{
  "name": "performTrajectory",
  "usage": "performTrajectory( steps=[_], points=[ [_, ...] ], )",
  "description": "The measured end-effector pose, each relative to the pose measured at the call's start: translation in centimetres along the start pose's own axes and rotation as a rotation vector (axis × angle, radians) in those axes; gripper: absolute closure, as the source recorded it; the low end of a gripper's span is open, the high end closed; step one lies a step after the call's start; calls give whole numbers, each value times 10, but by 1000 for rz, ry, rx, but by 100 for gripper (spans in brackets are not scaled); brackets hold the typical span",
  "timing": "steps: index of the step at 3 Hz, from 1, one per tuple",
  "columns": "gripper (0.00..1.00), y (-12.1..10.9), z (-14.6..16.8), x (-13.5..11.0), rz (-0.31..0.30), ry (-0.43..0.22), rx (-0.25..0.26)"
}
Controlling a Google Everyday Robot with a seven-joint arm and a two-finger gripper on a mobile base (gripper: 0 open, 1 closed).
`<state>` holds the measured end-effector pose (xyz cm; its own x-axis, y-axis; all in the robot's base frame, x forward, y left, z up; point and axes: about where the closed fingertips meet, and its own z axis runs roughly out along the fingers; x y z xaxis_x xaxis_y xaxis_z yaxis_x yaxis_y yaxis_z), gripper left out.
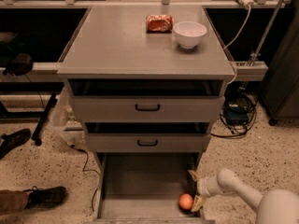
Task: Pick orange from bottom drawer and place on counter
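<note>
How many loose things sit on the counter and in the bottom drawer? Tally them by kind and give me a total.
orange: 1, in the bottom drawer
snack packet: 1, on the counter
white bowl: 1, on the counter
Total: 3
The gripper, not counted, is open at the drawer's right side, beside the orange.

Warm, rather dim light falls from above on the bench (121, 45), dimmer than the speckled floor, at 12 o'clock. The white bowl (189, 33) shines softly, without hard glare. Deep shadow fills the upper drawers (147, 108). At 5 o'clock the tool (196, 189), fingers spread, and the orange (186, 201) lie in weaker light.
</note>
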<state>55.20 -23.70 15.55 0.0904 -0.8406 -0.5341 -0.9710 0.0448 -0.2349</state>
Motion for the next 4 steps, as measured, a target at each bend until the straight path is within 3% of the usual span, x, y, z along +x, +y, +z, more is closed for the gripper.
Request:
performTrajectory(
  steps=[2, 4],
  points=[
    [0, 0, -3, -1, -1, -3, -1],
    [0, 18, 21, -26, -10, 10, -53]
  ],
)
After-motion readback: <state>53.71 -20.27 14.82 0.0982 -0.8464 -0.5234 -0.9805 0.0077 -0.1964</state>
